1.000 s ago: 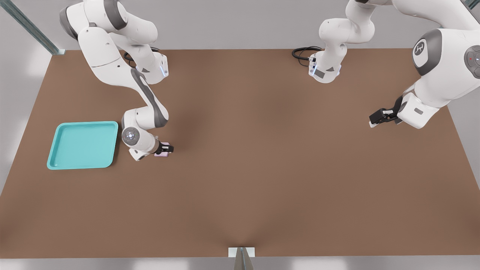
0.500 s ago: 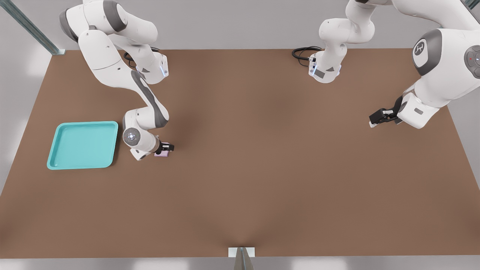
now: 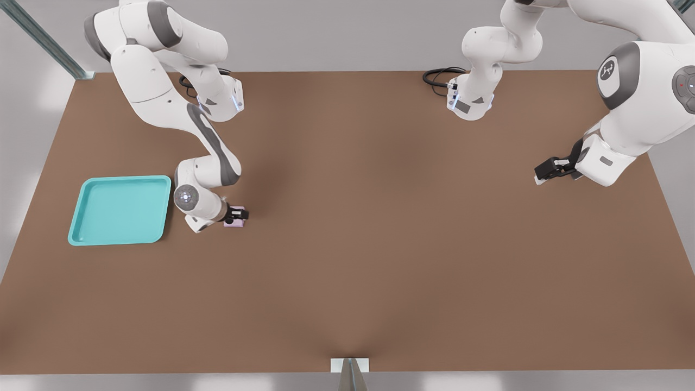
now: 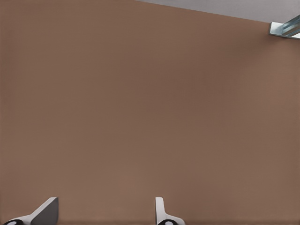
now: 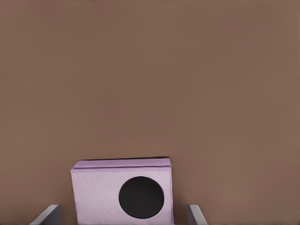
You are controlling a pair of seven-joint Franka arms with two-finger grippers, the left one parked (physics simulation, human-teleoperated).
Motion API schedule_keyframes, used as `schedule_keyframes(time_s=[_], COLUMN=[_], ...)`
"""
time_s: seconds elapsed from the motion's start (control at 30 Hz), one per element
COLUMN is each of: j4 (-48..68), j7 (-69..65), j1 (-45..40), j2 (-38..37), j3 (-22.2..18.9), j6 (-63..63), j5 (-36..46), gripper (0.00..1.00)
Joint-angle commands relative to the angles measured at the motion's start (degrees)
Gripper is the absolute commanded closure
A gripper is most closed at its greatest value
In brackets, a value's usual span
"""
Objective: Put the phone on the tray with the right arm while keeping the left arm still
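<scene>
The right arm's black, white-tipped gripper (image 3: 239, 216) is hanging low over the small pale lilac, nearly square flat phone (image 3: 237, 222) on the brown tabletop (image 3: 380, 244). Its fingers (image 5: 49, 214) are standing apart on either side of the phone, not visibly touching it. The shallow turquoise plastic tray (image 3: 120, 209) is lying near the phone, toward the front view's left, holding nothing, while wide bare tabletop is stretching toward the front view's right.

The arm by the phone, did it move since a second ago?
A little. The gripper slid slightly toward the tray, staying low over the phone, with fingers either side of it. The phone hardly moved. The tray stayed put.
</scene>
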Motion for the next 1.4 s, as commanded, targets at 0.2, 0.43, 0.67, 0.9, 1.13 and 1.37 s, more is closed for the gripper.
schedule_keyframes(time_s=[0.2,0.43,0.67,0.9,1.13,1.37], j4=[-0.87,-0.95,-0.25,0.1,-1.57,-2.54], j7=[-1.93,-1.93,-1.93,-12.46,-28.47,-33.39], j1=[0.05,0.31,-1.53,-11.46,-26.32,-29.84], j2=[0.74,0.74,-3.65,-9.63,-10.95,-10.86], j3=[-0.05,0.04,-0.05,-0.31,-0.13,-0.31], j6=[1.04,1.04,-0.72,-1.86,-1.78,-3.36], j5=[0.04,0.04,0.04,-0.4,-0.67,-0.67], gripper=[0.0,0.21,0.25,0.25,0.27,0.0])
